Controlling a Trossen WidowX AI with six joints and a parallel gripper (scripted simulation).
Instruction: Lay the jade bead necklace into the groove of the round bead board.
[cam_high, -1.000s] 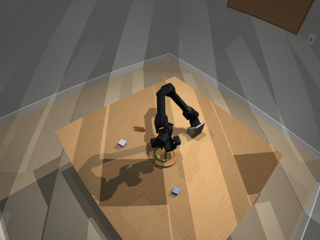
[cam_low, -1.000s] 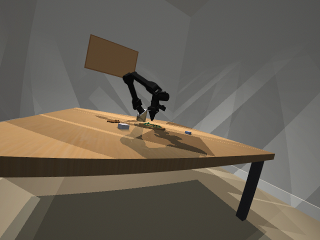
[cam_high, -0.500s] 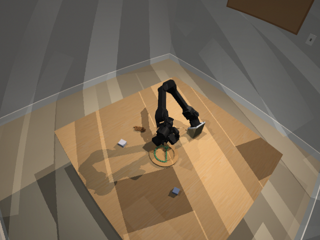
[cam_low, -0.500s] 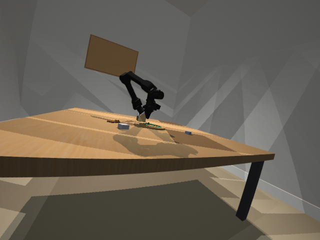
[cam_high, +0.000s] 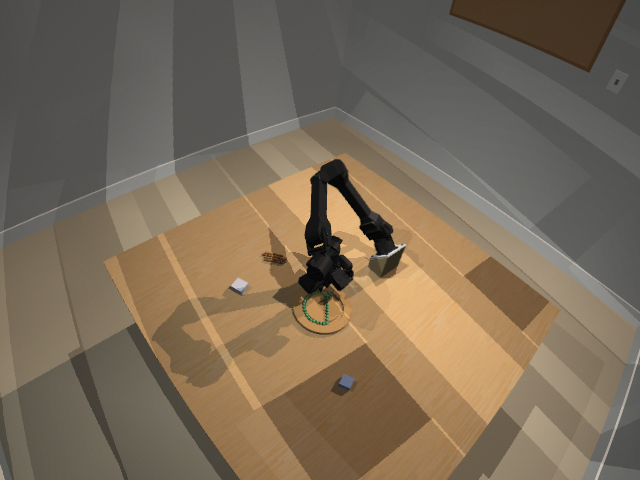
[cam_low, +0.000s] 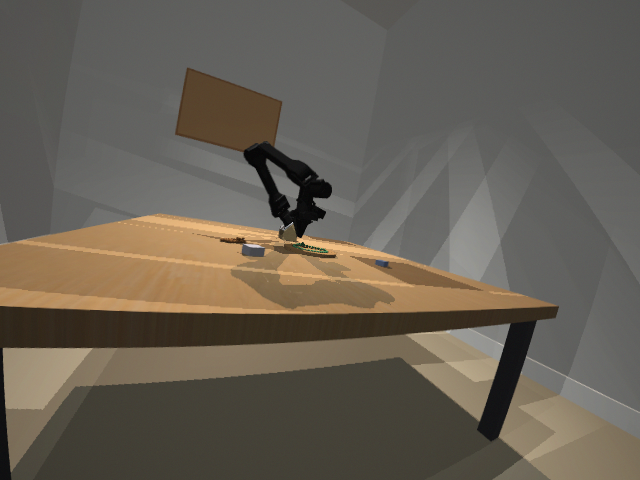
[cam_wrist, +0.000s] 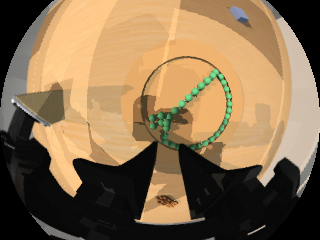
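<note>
The round bead board lies flat on the table. The jade necklace lies on it. In the wrist view its beads follow the groove along the right and bottom, a straight run cuts across the middle from the upper right, and several beads bunch at the lower left. The upper and left groove shows bare. My gripper is partly open and empty, above the board's edge near the bunched side. Its fingertips are hard to make out in the top view.
A brown beaded item lies behind the board. A white block and a blue block lie apart from it. A pale-edged wedge stands at the arm's base.
</note>
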